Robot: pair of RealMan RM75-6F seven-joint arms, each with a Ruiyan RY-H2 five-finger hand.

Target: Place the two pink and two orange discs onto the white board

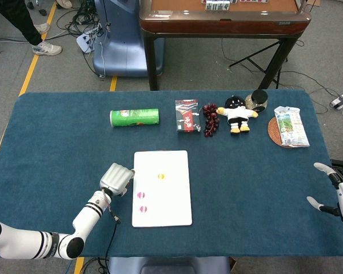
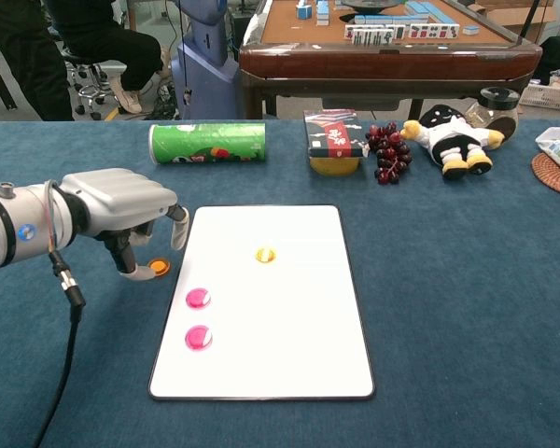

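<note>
The white board (image 2: 289, 317) (image 1: 172, 201) lies on the blue cloth in front of me. On it sit one orange disc (image 2: 265, 254) (image 1: 161, 176) and two pink discs (image 2: 198, 298) (image 2: 199, 337) (image 1: 140, 195) (image 1: 142, 209). A second orange disc (image 2: 159, 267) lies on the cloth just left of the board's edge. My left hand (image 2: 121, 210) (image 1: 116, 179) hovers over that spot, fingers hanging down and apart, thumb tip right beside the disc and holding nothing. My right hand (image 1: 334, 194) hangs at the table's right edge with spread fingers, empty.
Along the back stand a green chips can (image 2: 207, 142), a red box (image 2: 334, 135), grapes (image 2: 388, 151), a plush toy (image 2: 448, 138), and a snack bag on a woven coaster (image 1: 290, 128). A cable (image 2: 67, 308) trails from my left wrist.
</note>
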